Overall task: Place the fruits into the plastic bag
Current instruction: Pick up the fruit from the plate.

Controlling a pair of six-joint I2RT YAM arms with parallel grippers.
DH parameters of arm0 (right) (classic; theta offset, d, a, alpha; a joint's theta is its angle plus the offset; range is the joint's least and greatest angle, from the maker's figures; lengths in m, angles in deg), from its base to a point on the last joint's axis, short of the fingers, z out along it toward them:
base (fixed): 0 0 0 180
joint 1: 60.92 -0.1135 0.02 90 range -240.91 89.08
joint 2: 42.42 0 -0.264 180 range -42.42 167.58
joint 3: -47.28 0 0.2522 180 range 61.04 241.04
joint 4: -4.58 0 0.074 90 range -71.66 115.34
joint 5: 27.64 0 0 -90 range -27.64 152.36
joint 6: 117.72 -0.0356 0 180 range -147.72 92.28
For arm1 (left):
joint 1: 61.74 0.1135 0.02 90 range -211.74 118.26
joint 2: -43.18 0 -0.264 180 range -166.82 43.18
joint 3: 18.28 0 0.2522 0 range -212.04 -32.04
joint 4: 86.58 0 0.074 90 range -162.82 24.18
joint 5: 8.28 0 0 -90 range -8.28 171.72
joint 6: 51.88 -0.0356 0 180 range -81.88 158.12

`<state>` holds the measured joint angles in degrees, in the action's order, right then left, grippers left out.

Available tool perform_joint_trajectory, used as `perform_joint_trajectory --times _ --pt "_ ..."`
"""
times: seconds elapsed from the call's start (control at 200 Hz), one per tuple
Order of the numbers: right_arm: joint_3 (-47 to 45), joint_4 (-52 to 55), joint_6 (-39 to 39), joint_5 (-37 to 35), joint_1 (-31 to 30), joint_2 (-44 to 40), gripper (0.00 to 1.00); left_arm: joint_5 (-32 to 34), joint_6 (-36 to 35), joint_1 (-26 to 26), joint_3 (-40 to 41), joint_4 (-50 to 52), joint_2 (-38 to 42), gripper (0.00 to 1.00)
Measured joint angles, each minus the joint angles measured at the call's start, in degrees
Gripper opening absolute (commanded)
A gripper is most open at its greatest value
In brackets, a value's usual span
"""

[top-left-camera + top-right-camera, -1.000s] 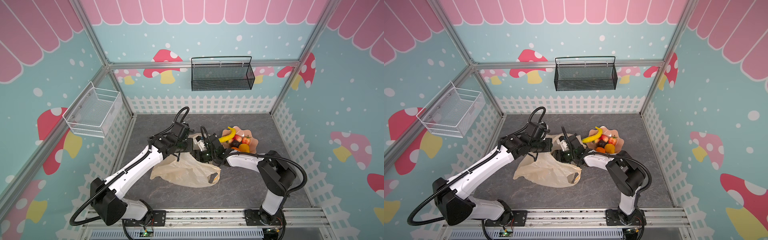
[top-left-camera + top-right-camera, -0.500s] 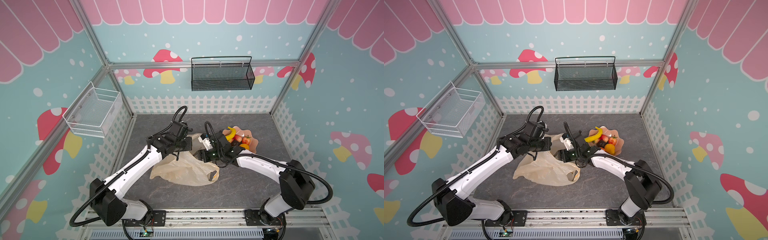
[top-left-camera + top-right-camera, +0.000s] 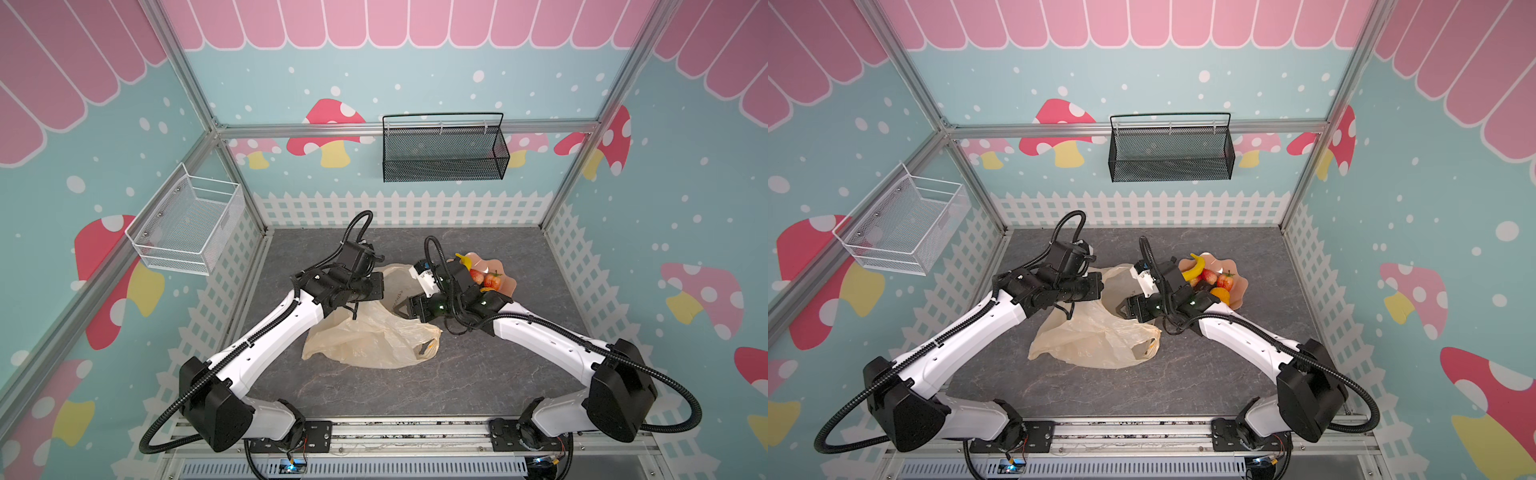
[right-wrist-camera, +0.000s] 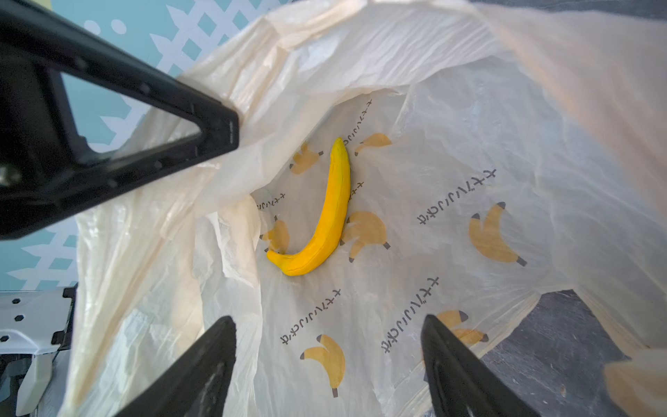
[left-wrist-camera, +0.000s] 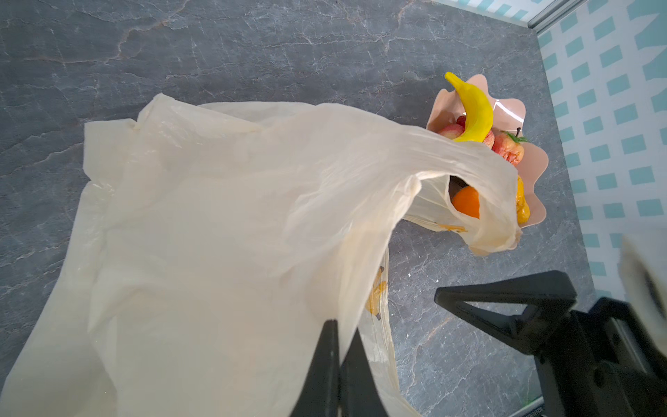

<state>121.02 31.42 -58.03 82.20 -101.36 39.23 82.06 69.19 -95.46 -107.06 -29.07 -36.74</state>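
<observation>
The plastic bag (image 3: 374,336) lies crumpled mid-floor, cream with banana print. My left gripper (image 5: 341,335) is shut on its upper edge, holding the mouth lifted. My right gripper (image 4: 328,321) is open and empty at the bag's mouth (image 3: 401,309). One yellow banana (image 4: 325,216) lies loose inside the bag. The other fruits sit in the pink scalloped bowl (image 3: 1239,286) just right of the bag: a banana (image 3: 1196,268), red ones (image 3: 1225,280), an orange tangerine (image 3: 1220,295) and a yellow-orange lumpy fruit (image 5: 521,209). The bag's handle loop (image 5: 483,231) partly hides the bowl in the left wrist view.
A black wire basket (image 3: 444,153) hangs on the back wall and a white one (image 3: 187,224) on the left wall. White picket-fence panels line the floor's edges. The right arm's elbow (image 3: 619,390) stands at the front right.
The right arm's elbow has swung outward to the front right while its gripper stayed at the bag's mouth, jaws spreading wider. The left arm has held still on the bag.
</observation>
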Motion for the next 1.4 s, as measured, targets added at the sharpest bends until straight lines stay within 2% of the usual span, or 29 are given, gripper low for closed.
perform_joint_trajectory --times 0.195,0.46,0.655,0.84,1.091,1.401 --pt "0.02 3.50 -1.31 0.35 2.62 -1.64 0.83 0.00 0.00 0.57 0.00 -0.11 0.00 0.00" --pt "0.46 7.72 -3.74 2.45 10.56 -10.47 0.83 -0.13 0.00 0.76 0.07 -0.39 0.00 0.00" --pt "2.97 9.75 -5.57 4.59 13.29 -10.75 0.82 -0.17 -0.02 0.92 0.52 -0.35 0.15 0.00" --pt "3.78 9.97 -7.63 6.38 17.03 -7.21 0.81 -0.46 -0.02 0.96 0.55 -0.42 0.90 0.00" --pt "3.78 9.38 -11.32 9.09 24.15 3.67 0.76 -1.44 -0.04 0.98 1.03 -0.94 1.27 0.00" --pt "5.22 7.54 -16.24 9.57 28.65 12.13 0.75 -2.16 0.00 1.03 2.16 -1.46 2.29 0.00"
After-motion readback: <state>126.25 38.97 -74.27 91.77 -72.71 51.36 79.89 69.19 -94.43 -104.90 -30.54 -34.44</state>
